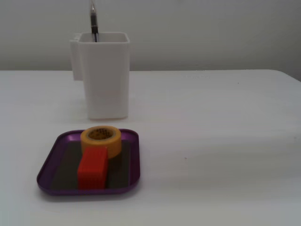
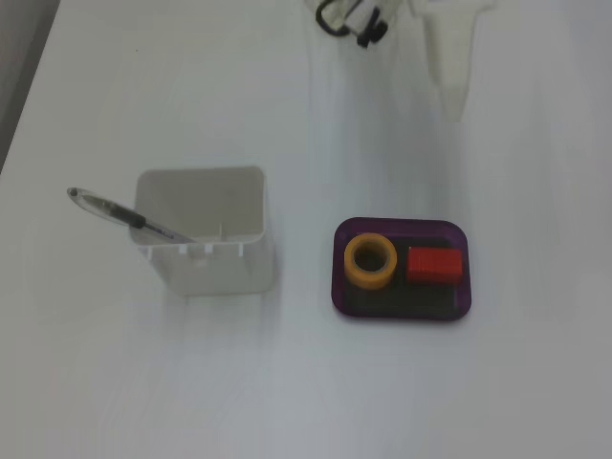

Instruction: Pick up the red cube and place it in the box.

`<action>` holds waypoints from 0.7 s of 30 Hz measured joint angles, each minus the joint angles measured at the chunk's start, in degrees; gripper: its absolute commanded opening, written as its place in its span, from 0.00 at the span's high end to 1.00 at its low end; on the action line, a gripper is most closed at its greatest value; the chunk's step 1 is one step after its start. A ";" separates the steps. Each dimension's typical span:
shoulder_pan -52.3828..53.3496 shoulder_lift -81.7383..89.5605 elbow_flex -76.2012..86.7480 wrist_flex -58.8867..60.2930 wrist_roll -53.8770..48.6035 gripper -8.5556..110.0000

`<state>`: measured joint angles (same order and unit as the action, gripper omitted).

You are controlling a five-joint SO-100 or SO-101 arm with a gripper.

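The red cube (image 1: 92,167) (image 2: 435,265) lies inside the purple box (image 1: 48,165) (image 2: 402,312), resting on its dark bottom close to a yellow tape roll (image 1: 101,140) (image 2: 370,261) that shares the tray. Beside the box stands a tall white container (image 1: 104,75) (image 2: 210,249) holding a pen (image 1: 94,21) (image 2: 124,217). In one fixed view the table (image 1: 216,141) (image 2: 287,402) is wide open to the right of the box, up to its far right corner. Only white and black parts of the arm (image 2: 449,57) show at the table's top edge in the other fixed view; the fingers cannot be made out, so their opening cannot be told
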<state>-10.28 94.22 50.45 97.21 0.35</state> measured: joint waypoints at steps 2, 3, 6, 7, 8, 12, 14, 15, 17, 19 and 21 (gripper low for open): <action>0.26 7.91 7.03 0.00 -0.18 0.72; 0.44 11.60 10.99 -0.18 -0.18 0.72; 1.14 22.50 23.82 -2.29 -0.18 0.72; 0.97 26.10 28.56 -3.43 -0.18 0.72; 0.53 29.79 33.40 -4.92 -0.18 0.72; 1.23 45.26 53.53 -13.18 -0.18 0.72; 1.41 52.82 63.81 -17.84 -0.18 0.72; 1.41 56.34 68.73 -19.95 -0.18 0.72; 1.93 63.19 78.31 -23.82 -0.18 0.72; 4.04 69.52 86.84 -27.60 -0.09 0.72; 6.77 75.41 94.83 -30.41 -0.09 0.72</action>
<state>-3.52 169.63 145.28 66.80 0.26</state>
